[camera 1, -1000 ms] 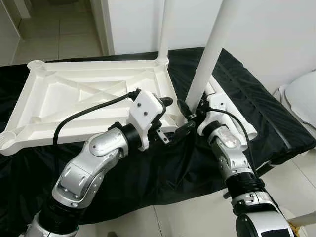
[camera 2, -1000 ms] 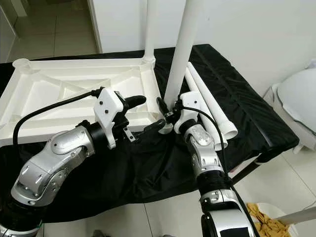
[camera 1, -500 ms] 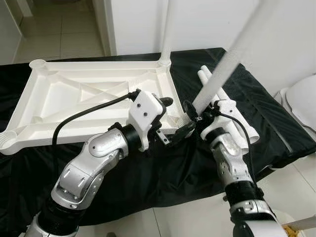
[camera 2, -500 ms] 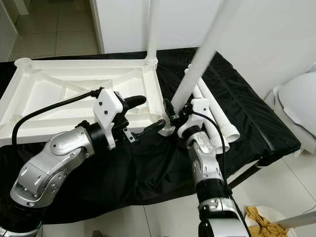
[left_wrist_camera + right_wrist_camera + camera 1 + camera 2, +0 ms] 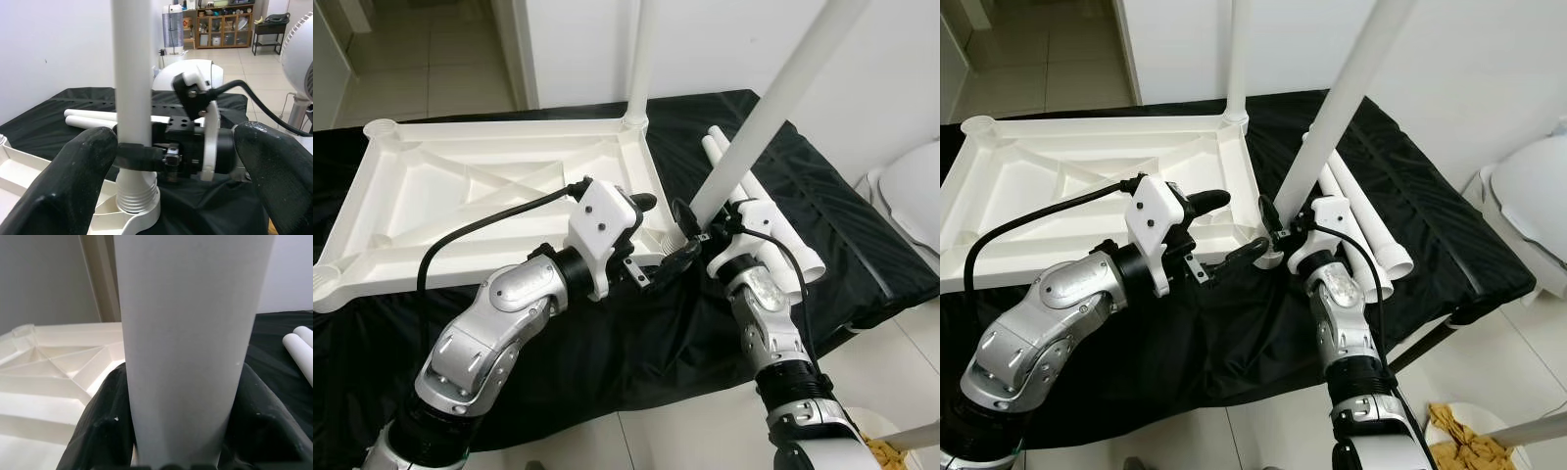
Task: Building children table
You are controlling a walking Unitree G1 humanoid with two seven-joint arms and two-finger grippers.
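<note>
The upturned white plastic ribbed tabletop lies on the black-draped bench, just behind the left tool, whose fingers are spread and hold nothing. Just beyond that tool sits the near-right corner socket. The right tool pinches the long white plastic table leg near its threaded foot; the leg's long axis leans up and rightward, so it appears to need righting before seating.

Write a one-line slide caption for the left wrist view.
Right gripper clamps a white plastic table leg at the upturned white tabletop's corner socket, between the open left gripper's black fingers.
</note>
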